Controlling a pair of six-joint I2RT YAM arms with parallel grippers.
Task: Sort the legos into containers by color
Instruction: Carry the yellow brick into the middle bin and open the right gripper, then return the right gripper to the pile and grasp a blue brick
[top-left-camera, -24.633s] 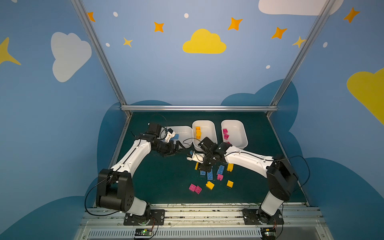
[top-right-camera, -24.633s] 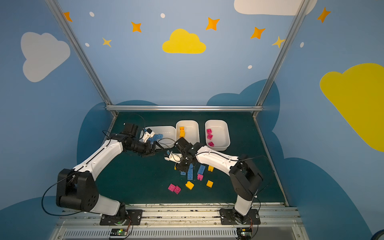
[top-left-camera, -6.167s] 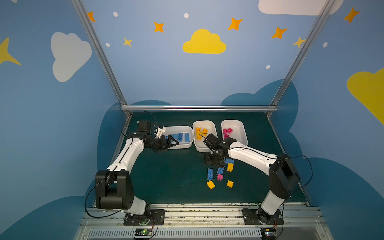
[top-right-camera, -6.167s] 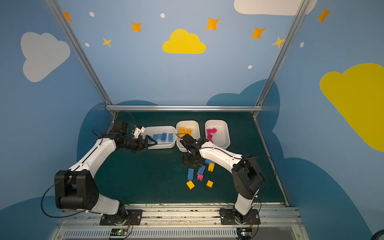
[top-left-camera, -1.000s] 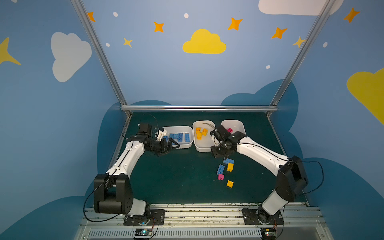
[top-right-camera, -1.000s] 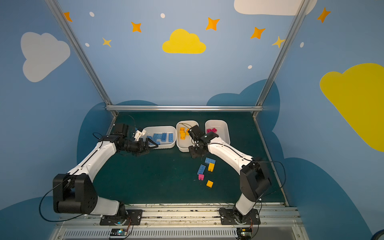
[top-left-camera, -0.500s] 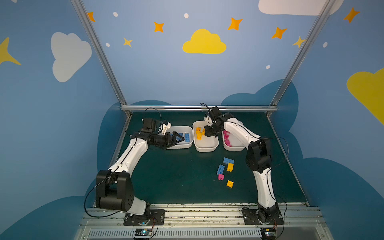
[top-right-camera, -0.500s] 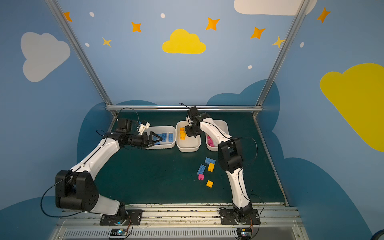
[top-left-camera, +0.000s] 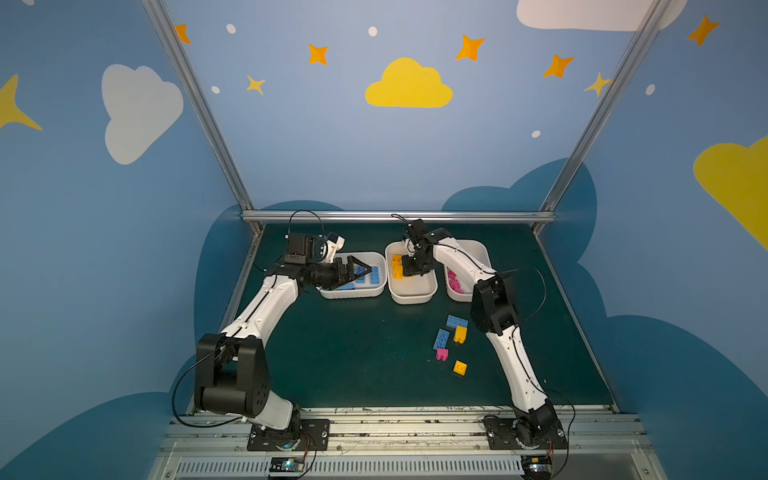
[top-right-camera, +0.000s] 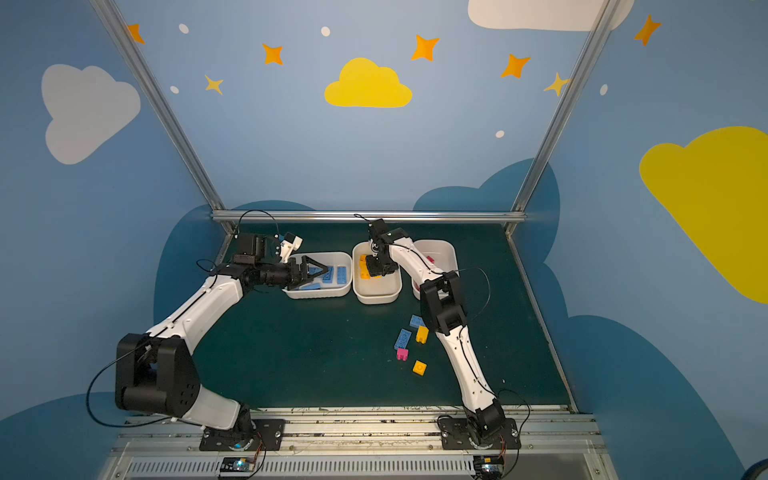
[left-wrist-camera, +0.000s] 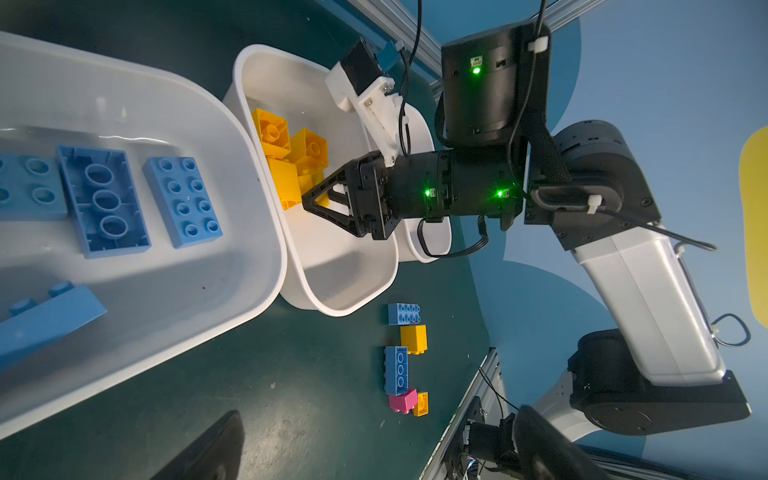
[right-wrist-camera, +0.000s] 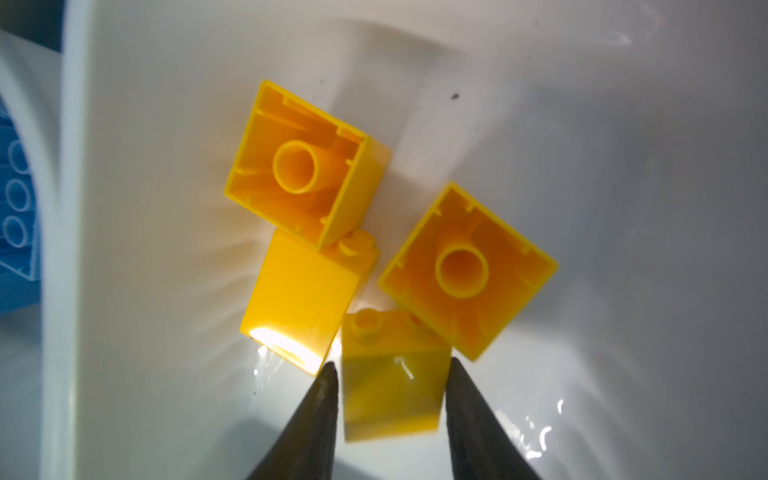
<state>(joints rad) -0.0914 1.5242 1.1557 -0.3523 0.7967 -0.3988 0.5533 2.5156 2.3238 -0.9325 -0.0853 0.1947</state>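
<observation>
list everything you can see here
white plastic rectangular trays: three, white, row at back of green mat
blue studded plastic bricks: four or more, blue, left tray
chunky yellow plastic bricks: four, yellow, middle tray
small pink plastic bricks: several, pink, right tray
loose bricks: two blue, two yellow, one pink, on the mat
left gripper: one, black, jaws open over left tray
right gripper: one, black, jaws astride a yellow brick, grip unclear

I watch both top views look down over the desk's (top-left-camera: 353, 357) front edge; both wrist cameras sit close, sharing the middle tray (left-wrist-camera: 340, 257).
</observation>
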